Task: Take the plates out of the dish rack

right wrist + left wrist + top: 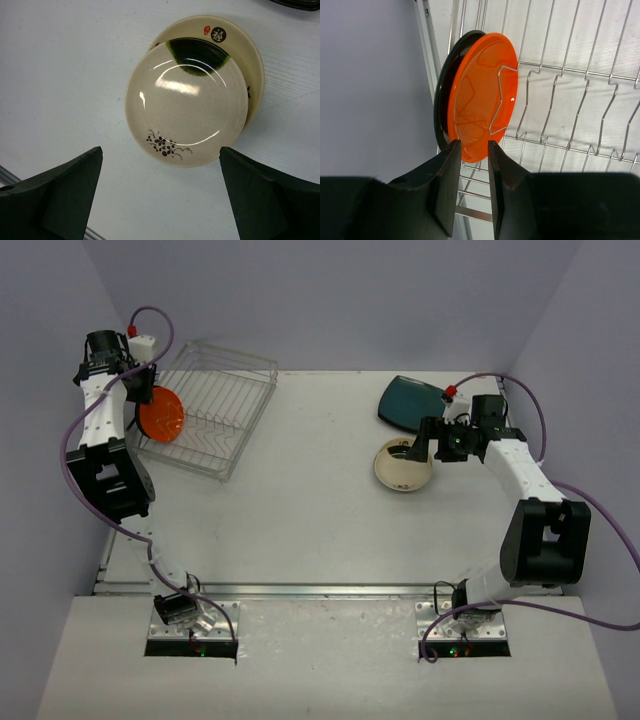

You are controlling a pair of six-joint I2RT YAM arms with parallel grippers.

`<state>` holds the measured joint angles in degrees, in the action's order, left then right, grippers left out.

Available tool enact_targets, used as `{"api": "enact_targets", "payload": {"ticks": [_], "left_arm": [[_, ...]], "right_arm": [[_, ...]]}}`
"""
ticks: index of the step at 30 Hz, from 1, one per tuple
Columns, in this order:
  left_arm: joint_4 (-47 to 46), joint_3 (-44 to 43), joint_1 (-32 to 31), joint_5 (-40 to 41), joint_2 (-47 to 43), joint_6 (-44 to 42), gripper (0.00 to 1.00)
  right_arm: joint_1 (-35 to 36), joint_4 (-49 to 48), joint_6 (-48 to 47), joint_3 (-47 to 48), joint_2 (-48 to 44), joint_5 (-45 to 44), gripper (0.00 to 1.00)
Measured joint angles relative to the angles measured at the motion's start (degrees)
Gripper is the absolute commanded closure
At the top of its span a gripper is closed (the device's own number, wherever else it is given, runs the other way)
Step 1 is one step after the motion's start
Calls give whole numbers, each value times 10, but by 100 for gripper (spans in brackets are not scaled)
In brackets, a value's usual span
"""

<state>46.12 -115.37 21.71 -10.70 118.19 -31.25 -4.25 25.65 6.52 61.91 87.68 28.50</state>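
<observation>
The dish rack (228, 390) stands at the far left. An orange-red plate (160, 412) stands upright in its near left corner, with a black plate (439, 102) right behind it. In the left wrist view the orange-red plate (477, 100) leans on a prong. My left gripper (472, 145) is open by a narrow gap, its tips either side of the plate's lower rim. My right gripper (160, 200) is wide open and empty above a cream plate (187, 102) with small marks, which lies on another cream plate (247, 55). A dark teal plate (412, 402) lies behind them.
The rack's wire prongs (570, 70) fill its right part with no plates between them. The grey side wall (370, 85) is close to the left of the rack. The cream stack (403, 466) and the teal plate sit on the white table (300, 510) at the right.
</observation>
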Motion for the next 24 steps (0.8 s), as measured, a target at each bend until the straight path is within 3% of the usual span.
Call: {"api": "enact_targets", "payload": {"ticks": [24], "left_arm": [[-11,-16,0,43,34,13,74]], "right_arm": [[0,-3,0,-4,0,0,1]]}}
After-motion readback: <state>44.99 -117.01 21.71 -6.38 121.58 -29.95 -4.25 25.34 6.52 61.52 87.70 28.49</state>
